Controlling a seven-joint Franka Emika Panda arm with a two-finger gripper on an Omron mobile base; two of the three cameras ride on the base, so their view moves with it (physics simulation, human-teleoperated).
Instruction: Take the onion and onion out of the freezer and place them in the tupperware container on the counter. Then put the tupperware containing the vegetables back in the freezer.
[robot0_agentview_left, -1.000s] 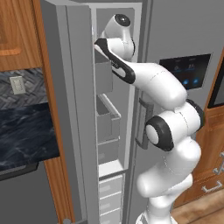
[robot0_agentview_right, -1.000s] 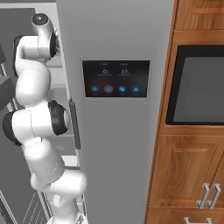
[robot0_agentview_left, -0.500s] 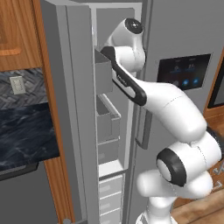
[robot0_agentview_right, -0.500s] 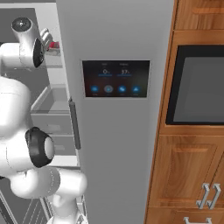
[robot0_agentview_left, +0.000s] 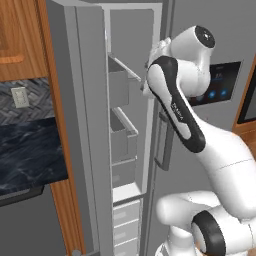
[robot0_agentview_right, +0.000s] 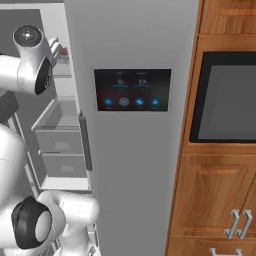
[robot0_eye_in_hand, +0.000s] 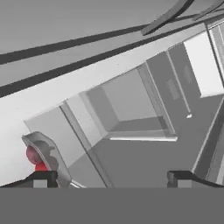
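Note:
The freezer (robot0_agentview_left: 125, 145) stands open, with grey door bins and pale shelves inside. My hand is in front of its upper part. In the hand view my gripper (robot0_eye_in_hand: 111, 178) is open, its two fingertips far apart with nothing between them. Both onions sit at the lower left of that view, a maroon onion (robot0_eye_in_hand: 30, 154) and a red-orange onion (robot0_eye_in_hand: 40, 166) just under it. A curved grey edge partly hides them, and they lie left of the gripper, apart from it. The dark marbled counter (robot0_agentview_left: 25, 150) shows at the left. The tupperware container is in the freezer, with the onions in it.
The open freezer door (robot0_agentview_left: 75, 125) stands close on the arm's left. The other fridge door with its dark display panel (robot0_agentview_right: 132, 90) is on the right, its handle (robot0_agentview_right: 86, 142) near my arm. A wall oven (robot0_agentview_right: 225, 100) and wooden cabinets (robot0_agentview_right: 210, 200) lie further right.
My arm has swung: the elbow dropped and moved right, and the hand drew back out of the freezer's upper part. The jaws have stayed open.

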